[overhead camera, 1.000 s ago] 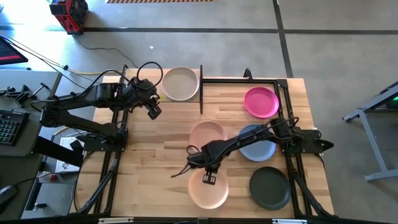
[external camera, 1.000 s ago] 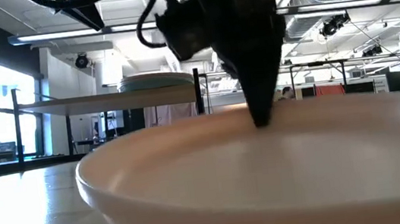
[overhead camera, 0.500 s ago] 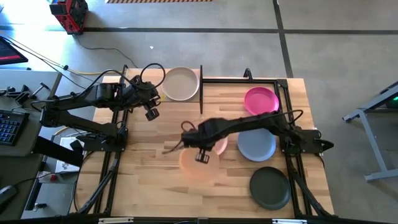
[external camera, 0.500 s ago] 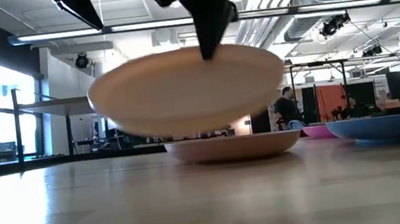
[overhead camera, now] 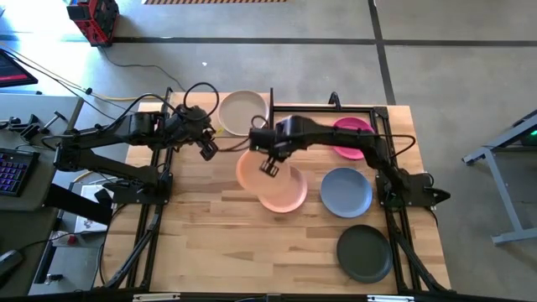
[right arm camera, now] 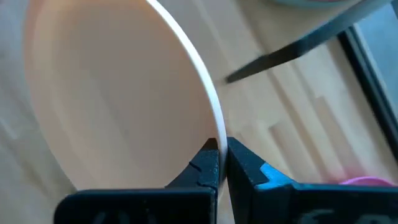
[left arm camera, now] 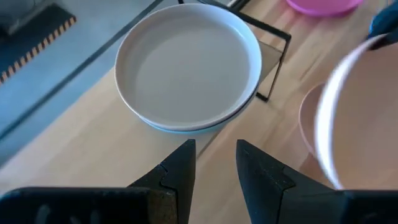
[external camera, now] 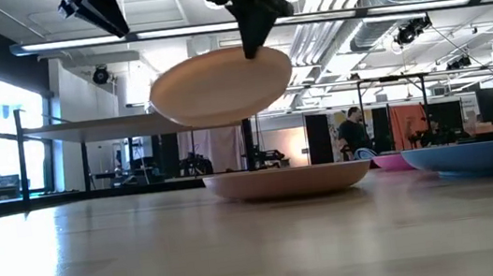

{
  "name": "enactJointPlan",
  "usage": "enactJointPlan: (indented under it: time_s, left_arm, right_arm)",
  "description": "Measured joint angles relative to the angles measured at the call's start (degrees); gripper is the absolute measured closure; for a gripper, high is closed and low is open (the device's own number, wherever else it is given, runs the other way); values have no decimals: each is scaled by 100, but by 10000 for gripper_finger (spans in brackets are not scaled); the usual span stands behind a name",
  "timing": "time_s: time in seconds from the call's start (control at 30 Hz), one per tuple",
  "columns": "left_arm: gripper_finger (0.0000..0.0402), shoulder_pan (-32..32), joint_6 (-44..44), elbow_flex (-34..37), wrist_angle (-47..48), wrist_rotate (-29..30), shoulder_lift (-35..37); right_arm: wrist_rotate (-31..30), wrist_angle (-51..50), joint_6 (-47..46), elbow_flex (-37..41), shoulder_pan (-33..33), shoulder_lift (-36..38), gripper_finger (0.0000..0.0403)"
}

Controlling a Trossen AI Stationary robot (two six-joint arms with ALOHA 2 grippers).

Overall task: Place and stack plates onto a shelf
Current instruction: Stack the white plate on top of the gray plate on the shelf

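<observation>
Peach plate point(overhead camera: 250, 170): airborne near shelf point(overhead camera: 260, 132), rim pinched by right gripper point(overhead camera: 270, 164). Left gripper point(overhead camera: 206, 149): jaws apparently parted, empty, by table's far-left corner.

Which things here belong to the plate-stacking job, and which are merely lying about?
Job: round matte peach plate pinched by right gripper; pink plate; slate-blue plate; charcoal plate; magenta plate; beige plates on light-wood shelf.
Lying about: red device; keyboard.
</observation>
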State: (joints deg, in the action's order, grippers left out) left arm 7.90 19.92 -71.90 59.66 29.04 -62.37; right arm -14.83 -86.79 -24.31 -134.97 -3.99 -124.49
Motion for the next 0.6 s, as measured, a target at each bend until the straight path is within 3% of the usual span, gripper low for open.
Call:
enactJointPlan:
  time_s: [0.17, 0.4, 0.6]
  left_arm:
    - [296, 2, 104, 0, -167, -53, 0]
    - [296, 137, -776, 0, -977, -749, 0]
    - [296, 435, -1300, 0, -1441, -833, 0]
  right_arm:
    - [7, 89, 477, -3, -426, 18, 403]
    - [307, 404, 1240, -3, -903, 126, 403]
    - [391, 853, 1584, -3, -1200, 436, 403]
